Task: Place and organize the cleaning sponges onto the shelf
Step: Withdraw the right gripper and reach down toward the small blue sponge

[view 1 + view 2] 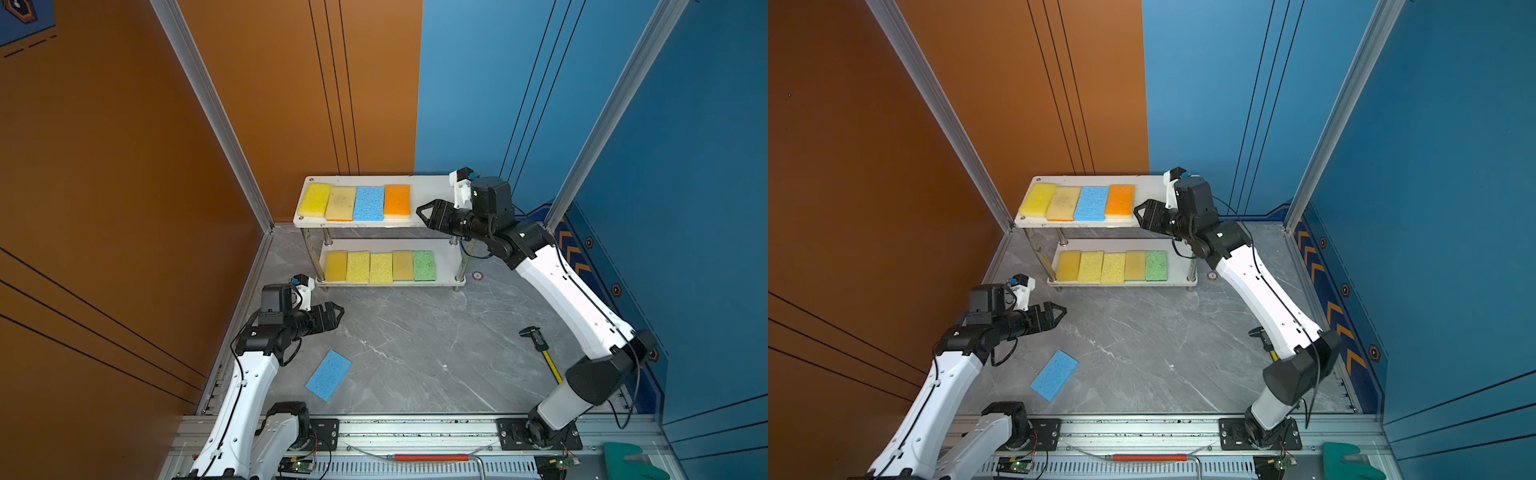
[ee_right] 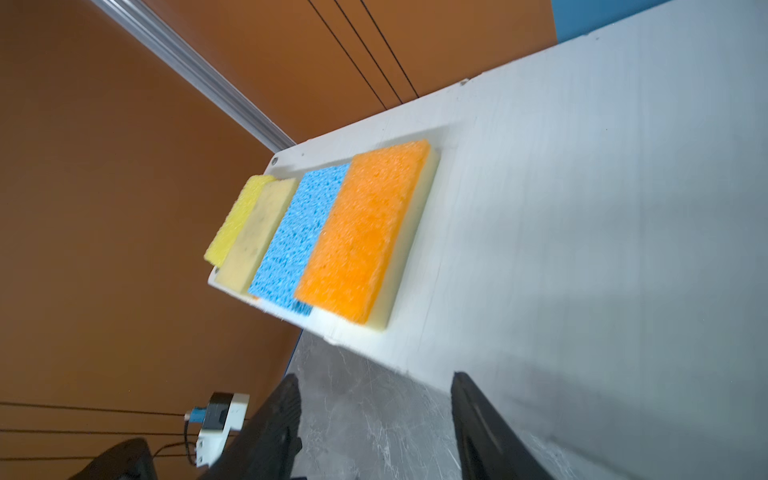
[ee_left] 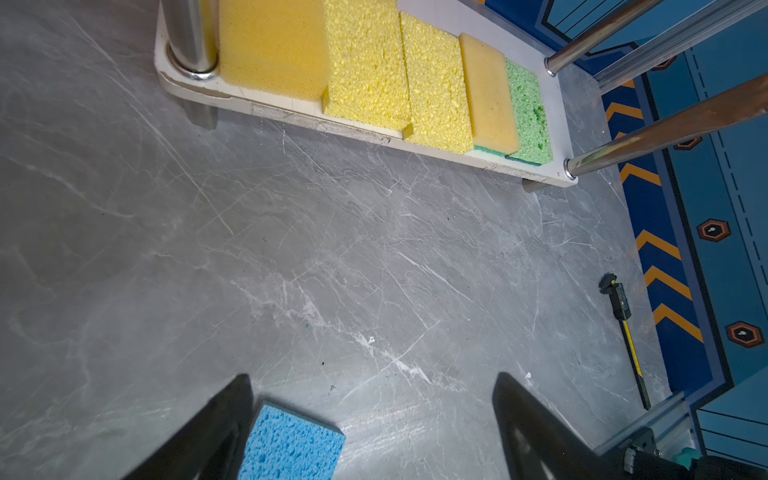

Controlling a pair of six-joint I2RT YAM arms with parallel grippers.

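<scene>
White arm shells [image 1: 561, 301], black joints [image 1: 598, 376], thin black cables [image 1: 237, 401].

Sponges [image 1: 380, 268] ten: five yellow, two blue, one each tan, orange, green; one shelf [image 1: 430, 187]; one caliper [image 1: 536, 336]

I read this as a robotics lab test cell: orange panels [image 1: 104, 166] and blue panels [image 1: 706, 166] framed by aluminium posts [image 1: 212, 108]. Black mounting plates [image 1: 326, 430] sit on a metal rail [image 1: 415, 430] beside bare circuit boards [image 1: 297, 465], and a digital caliper [image 1: 536, 338] lies on the marble-print tabletop [image 1: 415, 353].
</scene>
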